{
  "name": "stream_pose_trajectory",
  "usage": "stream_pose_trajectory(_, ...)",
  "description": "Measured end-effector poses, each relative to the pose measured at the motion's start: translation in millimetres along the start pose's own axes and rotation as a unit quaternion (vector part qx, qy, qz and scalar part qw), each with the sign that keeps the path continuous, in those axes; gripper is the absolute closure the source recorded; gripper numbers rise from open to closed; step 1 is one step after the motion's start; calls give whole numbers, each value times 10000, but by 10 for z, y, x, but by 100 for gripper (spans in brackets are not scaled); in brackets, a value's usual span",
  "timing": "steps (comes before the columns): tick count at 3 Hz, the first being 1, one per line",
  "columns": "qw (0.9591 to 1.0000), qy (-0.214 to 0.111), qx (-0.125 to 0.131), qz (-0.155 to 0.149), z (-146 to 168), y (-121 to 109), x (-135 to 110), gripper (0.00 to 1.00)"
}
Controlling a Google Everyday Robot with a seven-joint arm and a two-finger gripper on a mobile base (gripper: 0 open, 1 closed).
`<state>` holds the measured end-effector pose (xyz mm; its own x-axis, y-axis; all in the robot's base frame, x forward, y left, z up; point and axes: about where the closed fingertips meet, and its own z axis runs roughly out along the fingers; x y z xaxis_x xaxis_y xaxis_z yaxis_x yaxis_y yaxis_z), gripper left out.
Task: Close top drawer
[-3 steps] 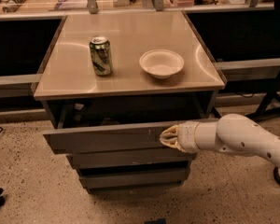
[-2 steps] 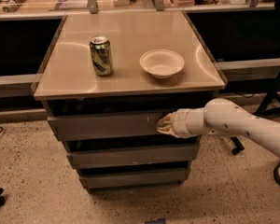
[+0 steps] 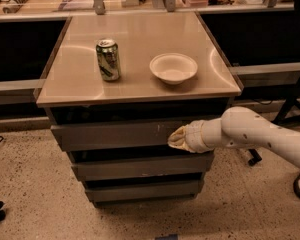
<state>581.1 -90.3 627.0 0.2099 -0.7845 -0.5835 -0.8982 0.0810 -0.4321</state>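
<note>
The top drawer (image 3: 115, 133) is a wide grey metal drawer with a flat front and small pale scuff marks right of centre. It sits pushed in, its front nearly in line with the two drawer fronts below. My gripper (image 3: 174, 139) is at the end of the white arm (image 3: 260, 136) coming from the right. It is just off the drawer front right of centre. The inside of the drawer is hidden.
A green can (image 3: 108, 59) and a white bowl (image 3: 173, 68) stand on the cabinet's tan top (image 3: 75, 86). Two more grey drawer fronts (image 3: 140, 166) lie below. A black chair base with castors (image 3: 290, 129) stands to the right. A cluttered bench (image 3: 65, 4) runs behind.
The drawer has gone from sticking out to pushed in. My gripper and arm moved forward with its front.
</note>
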Motion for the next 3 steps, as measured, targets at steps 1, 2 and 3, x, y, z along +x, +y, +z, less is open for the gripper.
stream_pose_trajectory(1,9984,-65,-416,384,-231,374,-42,100)
stream_pose_trajectory(2,9943,55,-712,789,-628,711,-76,100)
stream_pose_trajectory(3,9940,67,-758,787,-676,739,-106,82)
